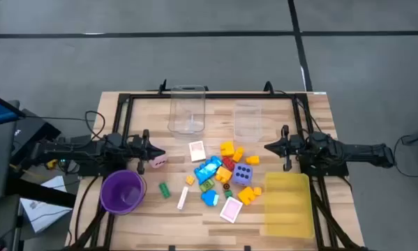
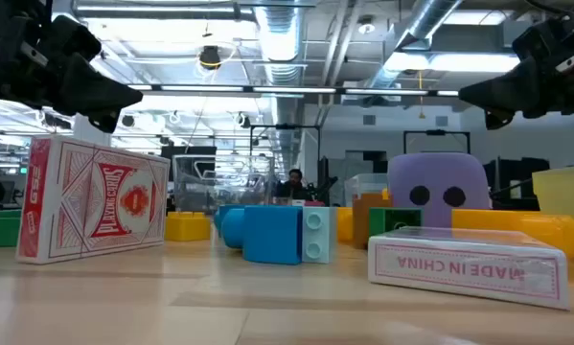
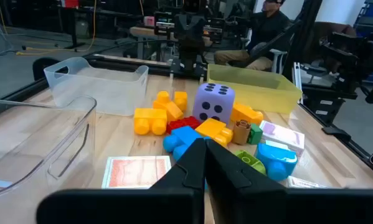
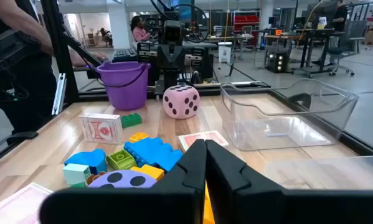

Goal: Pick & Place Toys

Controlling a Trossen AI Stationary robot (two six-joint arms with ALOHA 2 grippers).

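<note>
Many toys [image 1: 222,180] heaped midway between both seemingly closed, empty grippers, left [image 1: 155,153] and right [image 1: 270,147].

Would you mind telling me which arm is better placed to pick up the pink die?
Left, probably: the pink die lies right beside the left hand, while the right hand waits across the toy pile.

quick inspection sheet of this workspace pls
surface: wooden table with a black frame
job's things: toys heaped mid-table; purple die in the heap; pink die apart, near the left pincer
clutter: purple cup, two clear boxes, yellow tray
grippers: left pincer shut, empty; right pincer shut, empty; both at table sides
cables: black cable by the left arm
surroundings: a person beside the table, more people behind
</note>
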